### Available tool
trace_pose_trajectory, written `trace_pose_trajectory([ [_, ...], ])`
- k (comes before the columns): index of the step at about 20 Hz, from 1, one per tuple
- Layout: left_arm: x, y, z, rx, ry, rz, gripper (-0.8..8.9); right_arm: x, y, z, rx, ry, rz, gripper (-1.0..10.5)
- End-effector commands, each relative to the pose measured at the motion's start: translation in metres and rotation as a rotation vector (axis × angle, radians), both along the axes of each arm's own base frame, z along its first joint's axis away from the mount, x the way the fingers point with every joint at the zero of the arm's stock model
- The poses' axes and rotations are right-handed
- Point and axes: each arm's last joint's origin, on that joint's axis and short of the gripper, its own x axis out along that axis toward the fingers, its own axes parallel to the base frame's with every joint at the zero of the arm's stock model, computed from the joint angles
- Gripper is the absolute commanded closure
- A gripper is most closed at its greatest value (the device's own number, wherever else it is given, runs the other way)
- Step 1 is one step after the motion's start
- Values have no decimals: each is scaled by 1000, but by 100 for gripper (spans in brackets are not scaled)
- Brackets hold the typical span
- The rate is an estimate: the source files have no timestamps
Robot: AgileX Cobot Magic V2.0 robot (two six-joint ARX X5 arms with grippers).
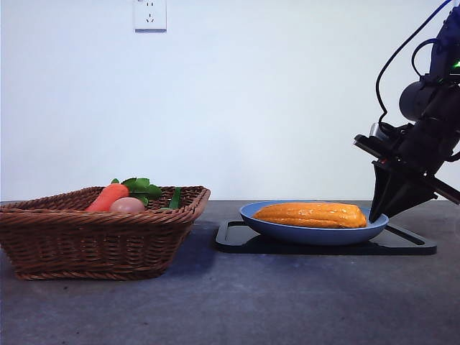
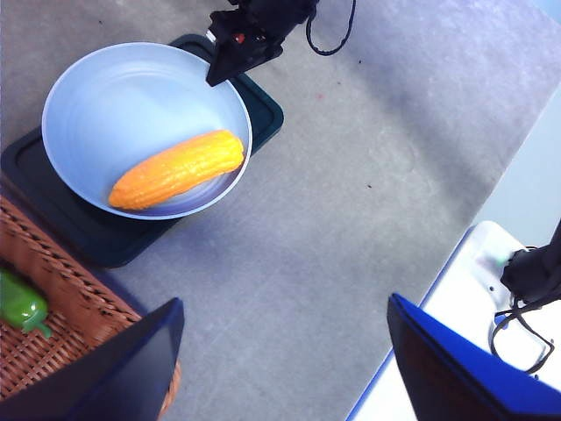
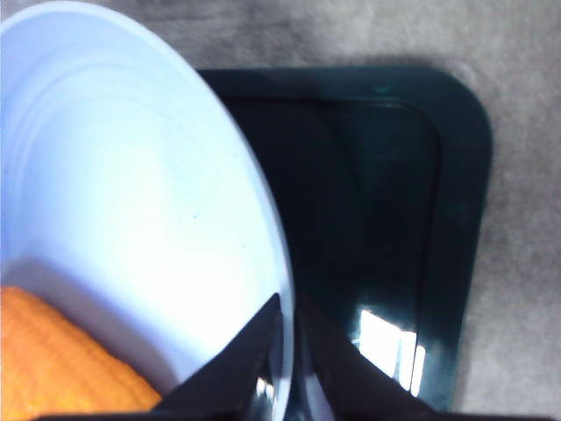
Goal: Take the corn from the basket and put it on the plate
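The orange-yellow corn [image 1: 313, 214] lies lengthwise in the light-blue plate [image 1: 309, 233], free of both grippers. From above, in the left wrist view, the corn [image 2: 175, 168] rests across one side of the plate [image 2: 131, 96]. My right gripper [image 1: 375, 215] reaches down from the right, its tips at the plate's right rim, jaws closed on the rim. Its own view shows the right gripper [image 3: 285, 342] over the plate [image 3: 131, 175] rim, beside one corn [image 3: 53, 360] end. The left gripper [image 2: 285, 351] hangs open high above the table, near the wicker basket [image 1: 100, 237].
The plate sits on a flat black tray [image 1: 402, 244]. The basket holds a carrot [image 1: 108, 198] with green leaves, a pinkish egg-shaped thing [image 1: 127, 205] and a green pepper [image 2: 22, 307]. A white box [image 2: 478, 289] stands at the table's edge.
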Motion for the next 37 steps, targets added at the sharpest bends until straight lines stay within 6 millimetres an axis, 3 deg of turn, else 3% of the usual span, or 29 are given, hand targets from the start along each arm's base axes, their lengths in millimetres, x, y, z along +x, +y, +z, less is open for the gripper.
trace_pose_trajectory([
  [1,-2,-2,8,-19,-23,-10,435,7,2,-1,4,-17,-3,944],
  [3,-2,-2,7,-17,-21,-10,435,7,2,-1,13,-13,-7,916],
  [7,-2,-2,7,-17,-21,-10,435,6,2,1,45,5,-8,743],
  [11,-2,-2,7,-17,-22,-11,435,-2,-9,16,38,27,-32,738],
  [13,-2,-1,7,-17,-22,-10,435,-9,-18,33,32,6,-51,738],
  [16,-1,-2,7,-17,-24,-11,435,-31,-30,80,-5,-89,-71,738],
  [19,-1,-2,8,-17,-26,-12,435,-64,-28,130,-15,-199,-48,738],
  [21,-1,-2,8,-15,-29,-9,436,-94,-21,160,-26,-257,-7,738],
  [24,-1,-1,7,-3,-41,9,436,-147,8,199,-34,-344,122,740],
  [27,-1,-1,7,-3,-41,9,467,-192,32,217,-30,-367,277,781],
  [29,-1,-1,7,-3,-40,9,573,-215,47,222,-24,-372,397,827],
  [31,-1,-1,7,0,-38,9,718,-229,59,221,-64,-344,484,931],
  [33,-1,0,6,8,-32,8,814,-237,68,217,-148,-311,530,945],
  [37,-2,0,5,24,-31,-3,809,-240,79,218,-184,-345,570,945],
])
